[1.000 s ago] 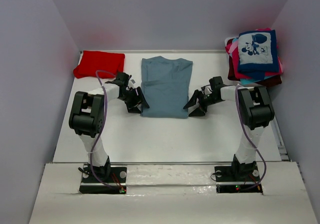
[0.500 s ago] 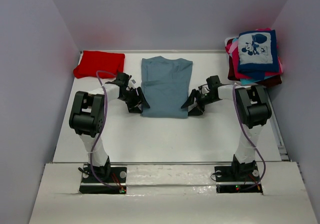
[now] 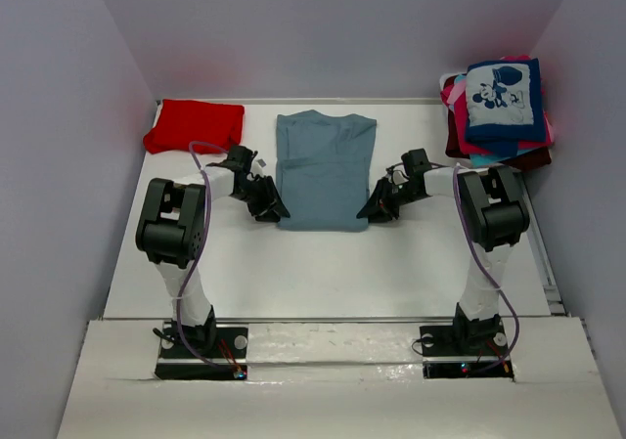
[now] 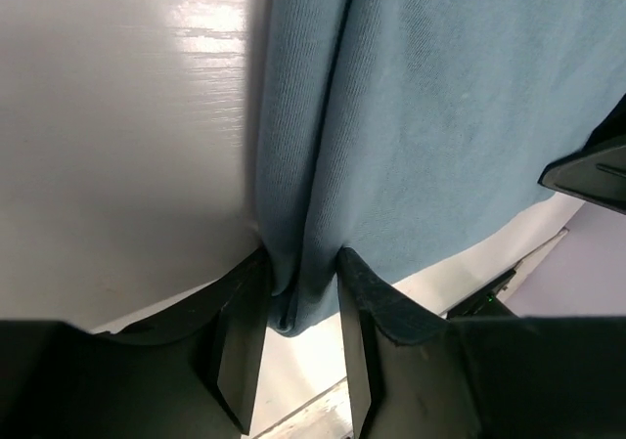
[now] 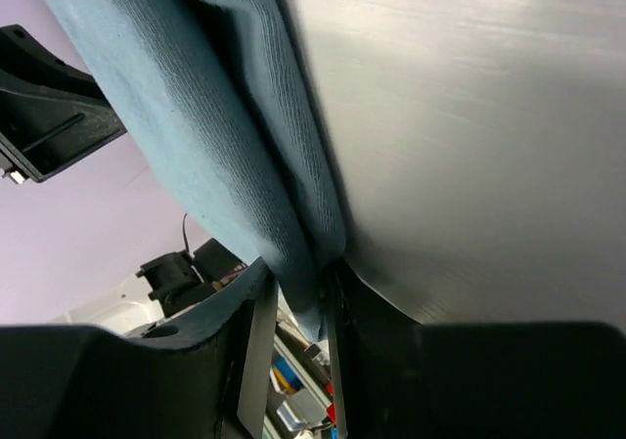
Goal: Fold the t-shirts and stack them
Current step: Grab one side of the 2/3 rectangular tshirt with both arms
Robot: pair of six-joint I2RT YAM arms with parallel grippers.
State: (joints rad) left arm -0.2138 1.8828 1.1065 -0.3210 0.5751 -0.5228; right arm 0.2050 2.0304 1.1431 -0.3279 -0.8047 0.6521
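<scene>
the grey-blue t-shirt lies flat mid-bench, long axis running away from the arms, its two near hem corners clamped by the left fingers and right fingers, each arm equally close.

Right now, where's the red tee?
Top view: the red tee lies folded at the far left of the table, apart from the grey-blue tee to its right.
</scene>
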